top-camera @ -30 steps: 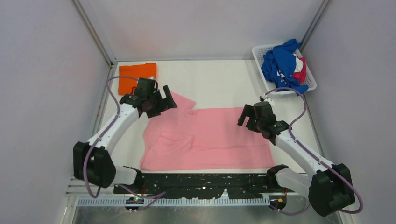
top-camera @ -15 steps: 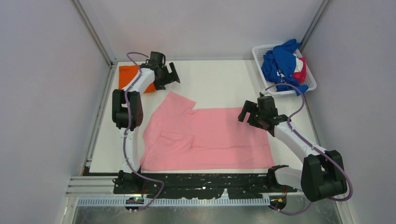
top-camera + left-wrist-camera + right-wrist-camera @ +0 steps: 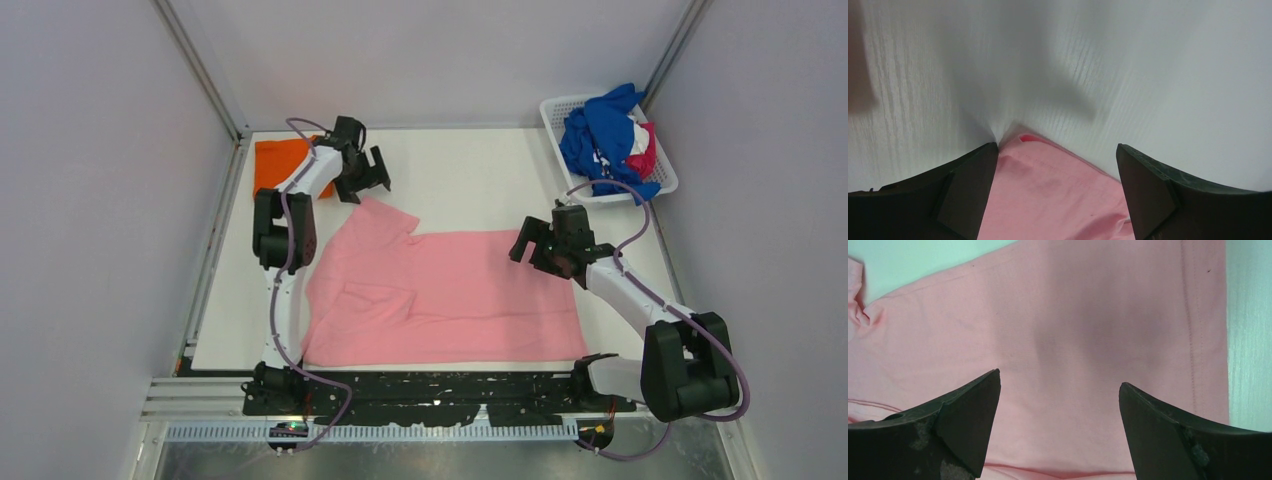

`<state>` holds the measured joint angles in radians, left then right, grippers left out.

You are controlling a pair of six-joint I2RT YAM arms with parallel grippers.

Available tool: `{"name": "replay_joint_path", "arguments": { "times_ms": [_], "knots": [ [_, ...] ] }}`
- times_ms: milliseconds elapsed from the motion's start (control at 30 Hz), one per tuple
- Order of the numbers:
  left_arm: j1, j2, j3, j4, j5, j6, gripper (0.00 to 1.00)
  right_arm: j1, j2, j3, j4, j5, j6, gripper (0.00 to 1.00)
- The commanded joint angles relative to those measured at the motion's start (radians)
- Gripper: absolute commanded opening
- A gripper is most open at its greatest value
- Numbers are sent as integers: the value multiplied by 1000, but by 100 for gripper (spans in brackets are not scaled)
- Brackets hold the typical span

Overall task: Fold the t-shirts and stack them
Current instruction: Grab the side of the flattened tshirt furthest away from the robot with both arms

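A light pink t-shirt (image 3: 450, 295) lies spread out mid-table, one sleeve pointing to the back left. My left gripper (image 3: 368, 185) hangs open just over that sleeve's tip. In the left wrist view the sleeve (image 3: 1048, 195) shows between the wide-apart fingers (image 3: 968, 185). My right gripper (image 3: 528, 252) is open above the shirt's far right part, near its hem; pink cloth (image 3: 1073, 325) fills the right wrist view, nothing pinched. A folded orange t-shirt (image 3: 275, 162) lies at the back left, next to the left arm. Blue (image 3: 592, 135), magenta (image 3: 647, 157) and white (image 3: 637, 134) t-shirts are heaped in the basket.
The white slatted basket (image 3: 552, 108) stands at the back right corner. Grey walls close in the table on three sides. A black strip (image 3: 440, 385) runs along the near edge between the arm bases. Bare white tabletop (image 3: 470, 175) shows behind the pink shirt.
My left arm swung from over the shirt's left shoulder out to the back left, and now sits over the sleeve tip. The right gripper barely shifted. Both stayed open.
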<state>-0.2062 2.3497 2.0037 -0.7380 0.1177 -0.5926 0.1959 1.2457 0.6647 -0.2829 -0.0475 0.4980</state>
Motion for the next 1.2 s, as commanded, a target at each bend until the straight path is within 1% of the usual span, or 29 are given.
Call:
{"name": "replay_joint_path", "arguments": {
  "times_ms": [0, 67, 167, 233, 333, 533, 633, 733, 767, 867, 900, 933, 1067, 1167],
  "knots": [
    [-19, -39, -38, -49, -21, 38, 89, -6, -13, 17, 45, -14, -16, 95],
    [-27, -41, -37, -64, -39, 51, 84, -6, -14, 14, 44, -19, -16, 96],
    [-38, -18, 19, -132, -67, 57, 76, -7, -23, 5, 45, -21, -16, 95],
    [-46, 8, 71, -189, -97, 59, 67, -7, -29, 1, 44, -20, -16, 95],
    [-67, 32, 121, -229, -155, 65, 55, -9, -38, -3, 45, -19, -17, 95],
    [-79, 62, 182, -262, -214, 66, 41, -11, -42, -7, 44, -13, -21, 95],
    [-79, 70, 198, -275, -227, 72, 33, -13, -42, -6, 43, -4, -22, 96],
    [-79, 72, 202, -277, -231, 78, 23, -15, -35, 3, 38, 14, -21, 95],
    [-80, 72, 202, -277, -229, 83, 21, -15, -28, 8, 31, 33, -20, 95],
    [-80, 72, 211, -275, -213, 94, 8, -17, 3, 64, 3, 108, -19, 95],
    [-81, 68, 212, -273, -205, 99, 2, -17, 27, 81, -16, 139, -20, 95],
    [-81, 63, 210, -267, -199, 108, 0, -19, 41, 116, -25, 169, -21, 96],
    [-84, 31, 191, -232, -176, 155, 0, -23, 140, 236, -93, 286, -24, 96],
    [-90, -10, 148, -183, -142, 198, 0, -27, 255, 363, -169, 351, -11, 99]
  ]
}}
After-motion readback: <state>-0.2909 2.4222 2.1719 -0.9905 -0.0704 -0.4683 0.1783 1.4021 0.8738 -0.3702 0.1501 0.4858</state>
